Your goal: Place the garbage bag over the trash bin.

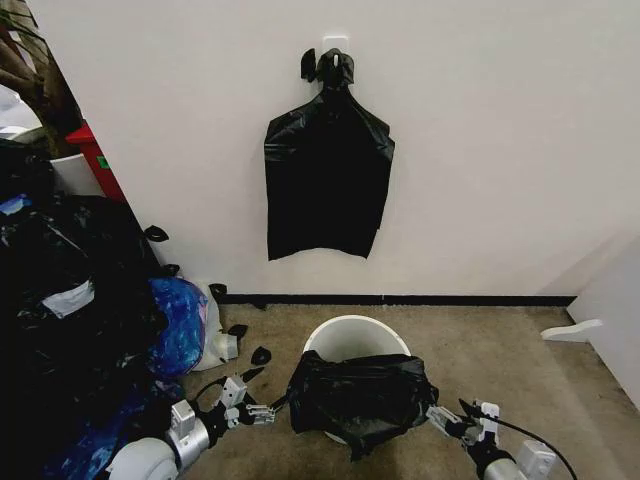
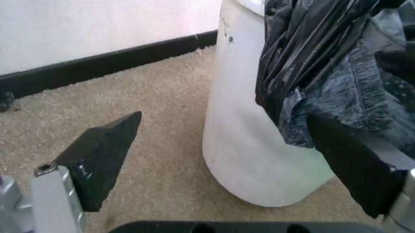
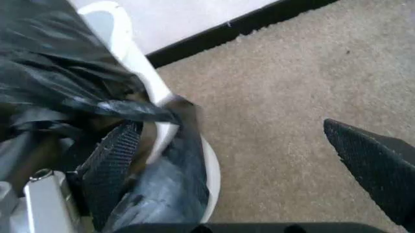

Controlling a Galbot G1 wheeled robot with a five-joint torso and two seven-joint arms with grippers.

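Observation:
The white trash bin stands on the carpet by the wall. A black garbage bag is draped over its near half, with the far rim bare. My left gripper is open at the bag's left side. In the left wrist view, one finger lies by the hanging bag beside the bin wall. My right gripper is open at the bag's right side. In the right wrist view, one finger sits against the bag's folds at the bin rim.
A flat bunch of black bags hangs on the white wall above the bin. A big heap of black and blue bags fills the left side. Bare carpet lies to the right, up to a white panel.

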